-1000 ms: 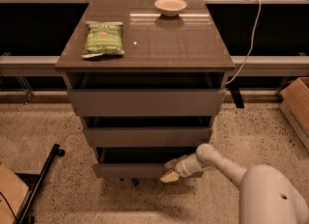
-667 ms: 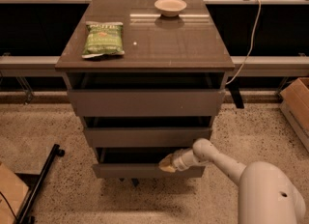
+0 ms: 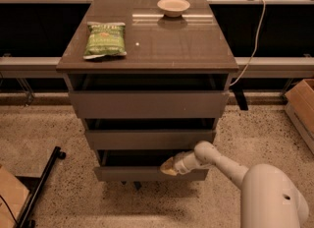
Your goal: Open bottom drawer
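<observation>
A grey-brown cabinet holds three handleless drawers. The bottom drawer (image 3: 132, 173) is the lowest and narrowest front, pulled out a little, with a dark gap above its top edge. My white arm reaches in from the lower right. The gripper (image 3: 168, 166) rests at the top edge of the bottom drawer's front, right of centre, its tan fingertips against the panel.
A green snack bag (image 3: 104, 39) and a small pale bowl (image 3: 173, 7) lie on the cabinet top (image 3: 167, 45). A black stand leg (image 3: 41, 185) lies on the speckled floor at left. A cardboard box (image 3: 301, 106) stands at right. A white cable (image 3: 252, 40) hangs behind.
The gripper has slid left along the bottom drawer's front and risen to its top edge. The drawer looks about as far out as before.
</observation>
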`<state>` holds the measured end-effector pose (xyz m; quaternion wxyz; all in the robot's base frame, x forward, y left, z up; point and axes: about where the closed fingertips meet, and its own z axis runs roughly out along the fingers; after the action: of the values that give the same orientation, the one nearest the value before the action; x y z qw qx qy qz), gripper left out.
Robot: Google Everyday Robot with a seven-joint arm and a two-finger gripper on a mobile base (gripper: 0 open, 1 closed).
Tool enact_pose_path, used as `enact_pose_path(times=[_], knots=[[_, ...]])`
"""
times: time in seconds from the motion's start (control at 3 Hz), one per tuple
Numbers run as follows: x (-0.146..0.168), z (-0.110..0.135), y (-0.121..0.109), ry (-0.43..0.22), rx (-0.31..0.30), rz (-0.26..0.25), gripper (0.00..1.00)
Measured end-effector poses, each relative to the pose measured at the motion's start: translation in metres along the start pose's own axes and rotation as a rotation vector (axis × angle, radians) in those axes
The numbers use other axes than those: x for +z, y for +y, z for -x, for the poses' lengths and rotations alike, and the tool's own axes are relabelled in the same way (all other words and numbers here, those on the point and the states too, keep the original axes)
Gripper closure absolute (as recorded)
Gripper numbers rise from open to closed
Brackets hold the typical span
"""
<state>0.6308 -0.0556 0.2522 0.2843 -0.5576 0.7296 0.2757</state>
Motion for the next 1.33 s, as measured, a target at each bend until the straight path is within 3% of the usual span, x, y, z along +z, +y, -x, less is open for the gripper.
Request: enact_pose_path(times=[0.67, 1.0, 1.33], knots=[[-0.001, -0.030, -0.011, -0.063, 0.093, -0.040, 0.04], [0.001, -0.048, -0.014, -0.060, 0.143, -0.052, 0.00], [0.002, -0.065, -0.005, -0.023, 0.201, -0.026, 0.00]])
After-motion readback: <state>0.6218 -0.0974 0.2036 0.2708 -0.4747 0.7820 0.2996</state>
